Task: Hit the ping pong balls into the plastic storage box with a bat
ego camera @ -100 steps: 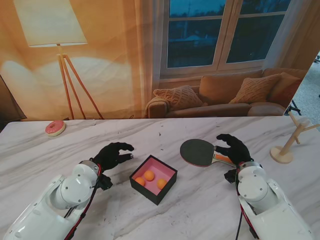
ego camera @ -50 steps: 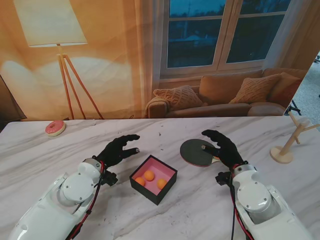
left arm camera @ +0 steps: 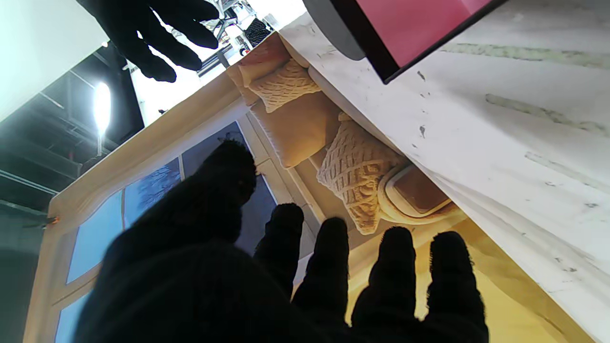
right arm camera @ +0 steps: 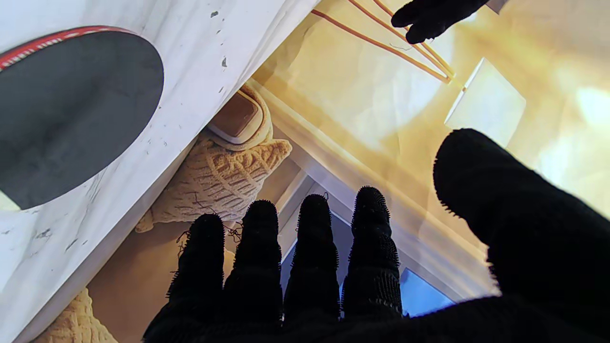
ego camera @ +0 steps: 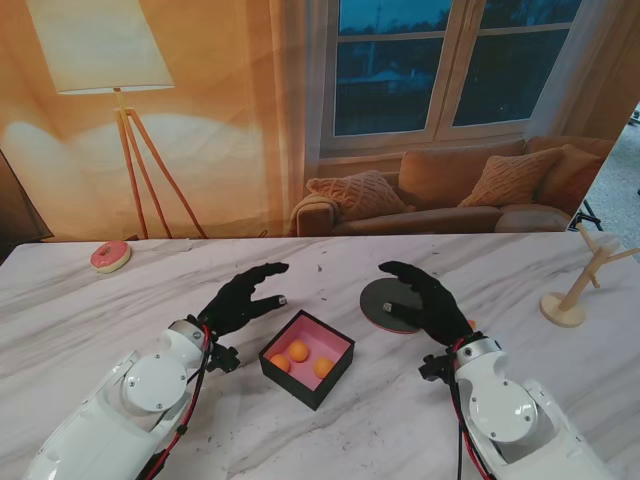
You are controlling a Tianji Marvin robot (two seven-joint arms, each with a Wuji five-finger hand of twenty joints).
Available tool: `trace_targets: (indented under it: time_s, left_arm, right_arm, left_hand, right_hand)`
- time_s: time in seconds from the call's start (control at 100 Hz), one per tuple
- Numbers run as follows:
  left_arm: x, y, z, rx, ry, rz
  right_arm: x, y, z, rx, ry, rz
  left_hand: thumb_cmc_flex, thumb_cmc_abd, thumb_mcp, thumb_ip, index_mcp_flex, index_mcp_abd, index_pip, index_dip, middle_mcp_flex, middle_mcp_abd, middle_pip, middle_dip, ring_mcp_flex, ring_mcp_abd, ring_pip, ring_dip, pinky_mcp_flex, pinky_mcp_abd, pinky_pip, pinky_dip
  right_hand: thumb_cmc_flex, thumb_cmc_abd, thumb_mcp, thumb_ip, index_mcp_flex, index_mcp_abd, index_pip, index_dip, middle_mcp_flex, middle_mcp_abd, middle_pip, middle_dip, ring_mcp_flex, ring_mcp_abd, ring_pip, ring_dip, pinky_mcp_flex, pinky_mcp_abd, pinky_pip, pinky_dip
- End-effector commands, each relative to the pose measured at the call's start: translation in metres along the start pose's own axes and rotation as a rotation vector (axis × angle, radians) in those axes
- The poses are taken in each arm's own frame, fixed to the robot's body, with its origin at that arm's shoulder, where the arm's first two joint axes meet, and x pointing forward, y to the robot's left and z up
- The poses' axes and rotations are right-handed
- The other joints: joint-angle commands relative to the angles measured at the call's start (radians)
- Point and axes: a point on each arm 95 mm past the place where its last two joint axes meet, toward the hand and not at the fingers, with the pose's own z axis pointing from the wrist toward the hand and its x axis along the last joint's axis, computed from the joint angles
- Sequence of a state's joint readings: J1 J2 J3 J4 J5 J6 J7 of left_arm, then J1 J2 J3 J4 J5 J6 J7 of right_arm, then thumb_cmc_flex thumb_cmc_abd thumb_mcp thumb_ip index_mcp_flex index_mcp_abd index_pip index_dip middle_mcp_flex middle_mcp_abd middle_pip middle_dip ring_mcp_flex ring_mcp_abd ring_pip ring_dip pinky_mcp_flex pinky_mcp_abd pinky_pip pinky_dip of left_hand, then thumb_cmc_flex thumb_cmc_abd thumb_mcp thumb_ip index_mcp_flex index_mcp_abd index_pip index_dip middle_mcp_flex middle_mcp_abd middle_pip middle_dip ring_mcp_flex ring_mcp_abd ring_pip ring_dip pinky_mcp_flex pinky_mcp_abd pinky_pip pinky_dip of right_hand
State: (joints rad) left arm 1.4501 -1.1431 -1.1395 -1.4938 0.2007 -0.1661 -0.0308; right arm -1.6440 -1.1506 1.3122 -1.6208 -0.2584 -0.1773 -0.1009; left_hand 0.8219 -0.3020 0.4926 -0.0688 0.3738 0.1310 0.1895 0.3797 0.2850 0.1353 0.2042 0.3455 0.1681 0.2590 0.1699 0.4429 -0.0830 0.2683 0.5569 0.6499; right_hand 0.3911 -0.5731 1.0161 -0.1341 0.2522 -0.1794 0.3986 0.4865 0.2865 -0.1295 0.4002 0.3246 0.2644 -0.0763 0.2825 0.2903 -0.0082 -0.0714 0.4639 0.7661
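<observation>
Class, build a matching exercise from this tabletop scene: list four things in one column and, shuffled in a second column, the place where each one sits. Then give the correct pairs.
Column 1
1. ping pong balls
2. bat
3. doughnut
4. wooden stand

Column 2
A. at the table's far left corner
B. inside the storage box
C. near the table's right edge
D. flat on the table, partly under the right robot hand

Pairs: 1-B, 2-D, 3-A, 4-C
</observation>
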Motion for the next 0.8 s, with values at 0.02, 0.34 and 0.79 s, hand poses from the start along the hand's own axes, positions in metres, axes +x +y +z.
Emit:
trace_targets:
  time_s: [0.02, 0.34, 0.79]
  left_arm:
    - [-0.0022, 0.0012, -0.0012, -0.014, 0.000, -0.011]
    - [-0.0015, 0.0059, 0.0005, -0.008, 0.031, -0.008]
    - [-0.0053, 0.0039, -0.0029, -0.008, 0.018, -0.003]
  right_arm:
    - [0.0031, -0.0052, -0.0015, 0.014, 0.013, -0.013]
    - [0.0022, -0.0132, -0.0054, 0.039, 0.027, -0.033]
    - [0.0074, -0.0137, -0.0042, 0.022, 0.031, -0.034]
  left_hand:
    - [-0.026, -0.016, -0.007, 0.012, -0.026, -0.046, -0.017, -0.016, -0.038, -0.038, -0.001, -0.036, -0.021, -0.043, -0.022, -0.024, -0.006, -0.036, -0.037, 0.006]
    - [-0.017, -0.023, 0.024, 0.015, -0.024, -0.037, -0.009, -0.014, -0.035, -0.032, 0.013, -0.038, -0.011, -0.035, -0.008, -0.023, 0.002, -0.056, -0.037, 0.012]
    - [-0.031, -0.028, 0.115, 0.019, -0.013, -0.038, 0.005, -0.010, -0.019, -0.022, 0.021, -0.033, -0.001, -0.031, -0.002, -0.025, -0.001, -0.035, -0.027, 0.016]
  right_hand:
    - [-0.040, 0.024, -0.027, 0.030, -0.038, -0.044, -0.017, -0.008, -0.021, -0.046, -0.016, -0.012, 0.018, -0.026, -0.020, -0.008, 0.010, -0.010, -0.016, 0.021]
    - [-0.041, 0.035, -0.019, 0.032, -0.073, -0.067, -0.052, -0.007, -0.031, -0.064, -0.027, -0.023, 0.020, -0.024, -0.019, -0.005, 0.015, -0.007, -0.011, 0.027]
    - [-0.042, 0.034, -0.001, 0.031, -0.073, -0.057, -0.061, 0.011, -0.039, -0.065, -0.015, -0.029, 0.022, -0.024, -0.012, -0.003, 0.018, -0.007, -0.006, 0.029]
